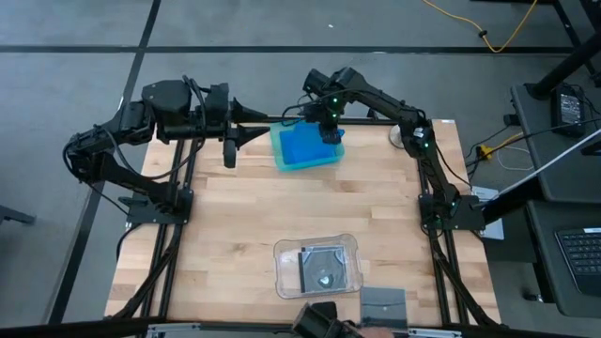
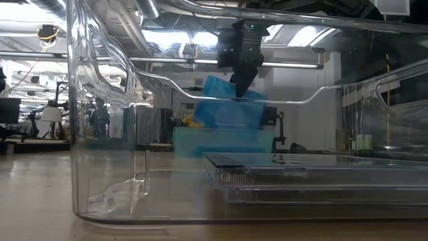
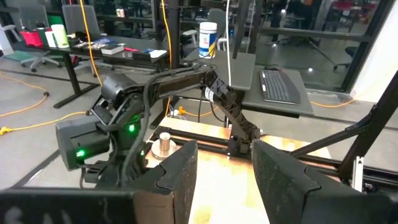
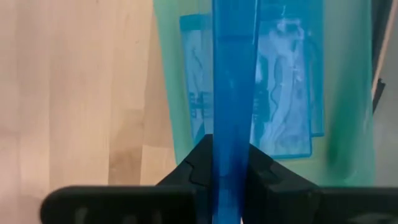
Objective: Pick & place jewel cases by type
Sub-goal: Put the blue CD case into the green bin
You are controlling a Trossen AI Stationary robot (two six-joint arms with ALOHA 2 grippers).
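My right gripper (image 1: 329,130) stands over the teal tray (image 1: 282,160) at the table's far side, shut on a bright blue jewel case (image 4: 233,93). Under it, more blue cases (image 4: 283,93) lie flat in that tray. Dark grey square cases (image 1: 319,268) lie stacked in the clear rounded tray (image 1: 282,272) near the table's near edge; in the low view they show as a flat stack (image 2: 301,177). One more grey case (image 1: 383,305) lies flat on the table right of the clear tray, by the near edge. My left gripper (image 3: 224,180) is open and waits left of the teal tray, touching nothing. My right gripper pinches the blue case between its two fingers by the upper edge (image 4: 231,146), coming from above and pointing down. The case stands on edge, hanging below the fingers and slightly tilted (image 2: 231,100) over the teal tray. Whether its lower edge touches the tray I cannot tell.
The clear tray's wall (image 2: 100,134) fills the front of the low view. A small metal cylinder (image 1: 396,137) stands at the table's far right corner. Bare wood (image 1: 282,211) lies between the two trays. Desks with a keyboard (image 1: 582,249) stand right of the table.
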